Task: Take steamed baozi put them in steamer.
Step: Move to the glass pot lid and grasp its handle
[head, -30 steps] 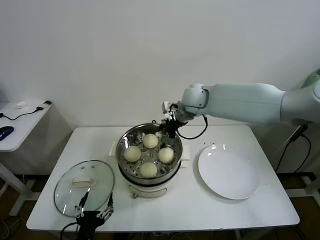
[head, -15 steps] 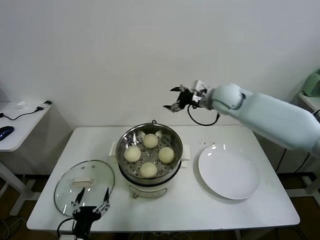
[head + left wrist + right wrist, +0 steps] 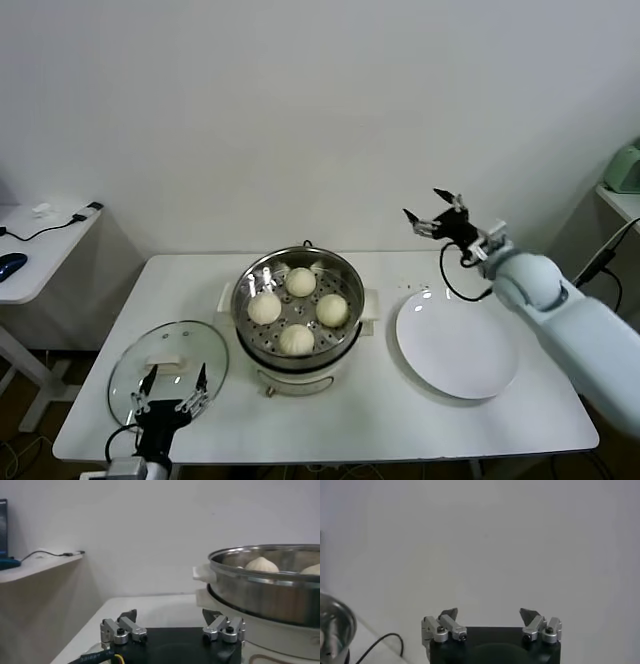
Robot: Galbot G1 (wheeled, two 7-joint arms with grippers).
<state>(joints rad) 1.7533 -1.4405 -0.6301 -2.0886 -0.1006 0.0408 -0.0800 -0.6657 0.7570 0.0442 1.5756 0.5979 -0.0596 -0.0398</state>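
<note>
The steamer (image 3: pixel 240 305), a shiny steel pot on a cream base, stands mid-table with several cream-white steamed baozi (image 3: pixel 301 281) resting on its perforated tray. My right gripper (image 3: pixel 428 208) hangs open and empty in the air to the right of the steamer, above the plate's far edge. In the right wrist view its gripper (image 3: pixel 489 612) faces the bare wall, with the steamer's rim (image 3: pixel 335 625) at the picture's edge. My left gripper (image 3: pixel 175 378) is open and empty, low at the table's front edge over the glass lid. From that gripper (image 3: pixel 170 614) the steamer (image 3: pixel 265 575) and a baozi (image 3: pixel 261 564) show close by.
A round glass lid (image 3: pixel 168 360) lies flat at the front left. A white plate (image 3: pixel 458 345) lies to the right of the steamer. A side table (image 3: pixel 40 240) with a cable and a mouse stands at the far left.
My right arm has swung from the steamer's far rim up and away to the right, above the plate's far edge. The left gripper has slid slightly left at the front edge. The baozi have not moved.
</note>
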